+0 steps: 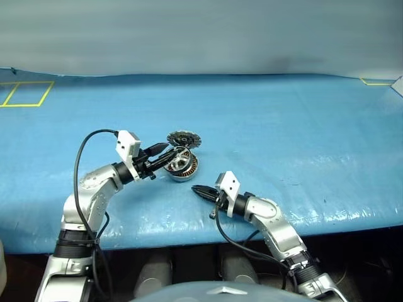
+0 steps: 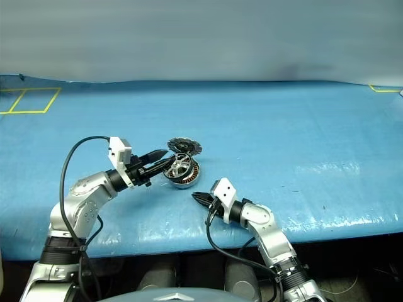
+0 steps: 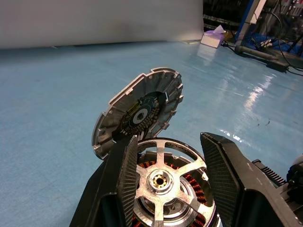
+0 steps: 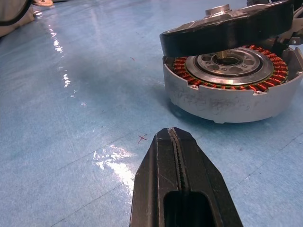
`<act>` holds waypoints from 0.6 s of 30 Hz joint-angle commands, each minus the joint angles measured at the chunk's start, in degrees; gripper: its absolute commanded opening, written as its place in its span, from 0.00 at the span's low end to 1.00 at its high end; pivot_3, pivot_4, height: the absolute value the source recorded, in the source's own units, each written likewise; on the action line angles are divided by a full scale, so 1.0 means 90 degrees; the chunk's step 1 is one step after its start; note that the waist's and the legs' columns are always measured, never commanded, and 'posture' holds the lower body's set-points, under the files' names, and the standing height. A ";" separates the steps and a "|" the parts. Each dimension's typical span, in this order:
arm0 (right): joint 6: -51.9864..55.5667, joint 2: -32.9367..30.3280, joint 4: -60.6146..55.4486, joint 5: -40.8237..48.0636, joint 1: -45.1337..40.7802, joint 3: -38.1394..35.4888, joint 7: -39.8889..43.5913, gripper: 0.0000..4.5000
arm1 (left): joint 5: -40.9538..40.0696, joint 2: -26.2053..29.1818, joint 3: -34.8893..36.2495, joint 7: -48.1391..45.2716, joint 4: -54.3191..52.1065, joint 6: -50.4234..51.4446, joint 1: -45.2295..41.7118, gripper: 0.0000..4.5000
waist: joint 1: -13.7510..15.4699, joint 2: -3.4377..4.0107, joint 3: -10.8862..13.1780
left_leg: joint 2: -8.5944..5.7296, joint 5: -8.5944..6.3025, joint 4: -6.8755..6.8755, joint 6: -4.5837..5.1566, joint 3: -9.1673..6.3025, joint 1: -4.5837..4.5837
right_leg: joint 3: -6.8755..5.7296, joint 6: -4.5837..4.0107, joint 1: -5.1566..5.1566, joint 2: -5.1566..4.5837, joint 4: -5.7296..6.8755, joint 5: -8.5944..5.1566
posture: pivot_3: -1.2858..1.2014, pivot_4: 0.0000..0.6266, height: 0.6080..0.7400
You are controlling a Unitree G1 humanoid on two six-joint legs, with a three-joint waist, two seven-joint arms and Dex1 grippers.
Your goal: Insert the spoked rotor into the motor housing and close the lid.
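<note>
1. My right gripper point(image 4: 177, 137) rises from the lower edge with its two black fingers pressed flat together, nothing between them.
2. Its tip hovers over the blue table cover point(image 4: 71, 142), near a small red cross mark point(image 4: 141, 138) and a bright patch of glare.
3. Ahead sits the motor housing point(image 4: 227, 97), a pale silver puck with scuffed walls, copper-orange windings ringing a silver centre hub.
4. The black-rimmed rotor in my left gripper point(image 4: 227, 30) is tilted over the top of the housing, hiding part of the windings.
5. I cannot tell whether that rotor touches the housing.
</note>
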 commanded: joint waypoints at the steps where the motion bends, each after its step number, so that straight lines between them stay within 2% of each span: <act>1: -0.0163 0.0034 -0.0108 0.0025 -0.0043 -0.0034 0.0029 0.00 | 0.0001 0.0073 0.0077 0.0097 -0.0221 -0.0009 0.0050 0.51 | -0.0001 0.0000 0.0000 | 0.0000 0.0000 0.0000 0.0000 0.0000 0.0000 | 0.0001 0.0000 0.0000 0.0000 0.0000 0.0000 | 0.52 0.24 1.00; 18: 0.0118 0.0018 -0.0425 0.0106 0.0083 -0.0094 -0.0105 0.00 | 0.0190 0.0277 -0.0156 0.0041 -0.0136 0.0030 0.0053 0.51 | 0.0000 0.0000 0.0000 | 0.0001 0.0000 0.0000 0.0000 0.0001 0.0000 | 0.0002 -0.0001 0.0000 0.0001 0.0000 0.0000 | 0.52 0.24 1.00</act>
